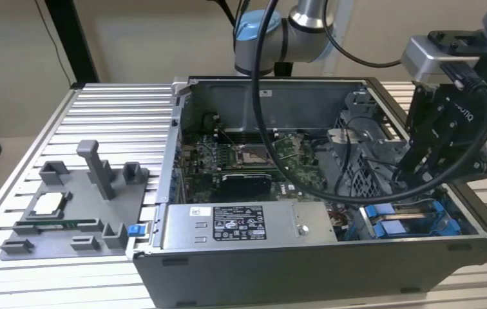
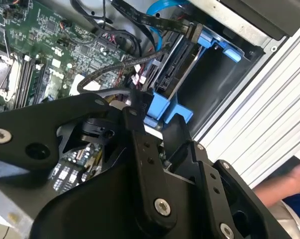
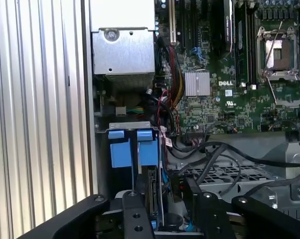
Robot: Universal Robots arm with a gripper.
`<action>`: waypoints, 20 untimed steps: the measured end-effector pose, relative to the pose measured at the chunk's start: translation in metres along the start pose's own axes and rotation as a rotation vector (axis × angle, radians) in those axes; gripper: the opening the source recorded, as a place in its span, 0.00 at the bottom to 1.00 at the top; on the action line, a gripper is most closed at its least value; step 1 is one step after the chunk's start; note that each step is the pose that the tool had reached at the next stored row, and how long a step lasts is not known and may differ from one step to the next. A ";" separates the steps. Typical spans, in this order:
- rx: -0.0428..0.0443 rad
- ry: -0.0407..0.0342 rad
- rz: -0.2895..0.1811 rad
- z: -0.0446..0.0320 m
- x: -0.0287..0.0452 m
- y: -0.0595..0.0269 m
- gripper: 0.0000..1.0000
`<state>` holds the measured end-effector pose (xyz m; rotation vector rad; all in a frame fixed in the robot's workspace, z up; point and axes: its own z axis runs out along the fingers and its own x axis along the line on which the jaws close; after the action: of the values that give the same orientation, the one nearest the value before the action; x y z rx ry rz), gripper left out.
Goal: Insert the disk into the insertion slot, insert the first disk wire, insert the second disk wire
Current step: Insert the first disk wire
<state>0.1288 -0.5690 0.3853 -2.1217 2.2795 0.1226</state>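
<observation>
Disk [image 2: 176, 64] stands edge-on in the insertion slot [image 2: 217, 44], between the blue rails, just ahead of the tool [image 2: 157, 117] and close to its tip. I judge it to be dense and rigid for its size, with smooth metal flanks that could slip. Its bare underside and connector end are the fragile parts, so I would take it by the long edges or the rails.

I can tell from my feeds that the tool is wide open, and that it has hold of nothing.

In the second wrist view a black wire [image 2: 155, 20] runs to the far end of the unit. I cannot say whether it is seated.

The first wrist view shows the slot's two blue tabs [image 3: 135, 149] beyond the tool [image 3: 165, 199], then a silver metal box [image 3: 122, 50] and the motherboard [image 3: 215, 104] farther on.

The exterior view shows the tool [image 1: 405, 183] reaching down into the open computer case [image 1: 312, 270] on the table [image 1: 114, 116]. A grey fixture plate [image 1: 97, 206] lies well away from it, across the case.
</observation>
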 end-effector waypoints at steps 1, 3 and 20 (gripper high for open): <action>0.0078 -0.0037 -0.001 0.0001 0.0000 0.0000 1.00; 0.0189 -0.0153 -0.002 0.0006 0.0000 0.0001 1.00; 0.0007 -0.0464 -0.001 0.0021 -0.0002 0.0002 0.00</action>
<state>0.1285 -0.5687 0.3832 -2.0969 2.2524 0.1691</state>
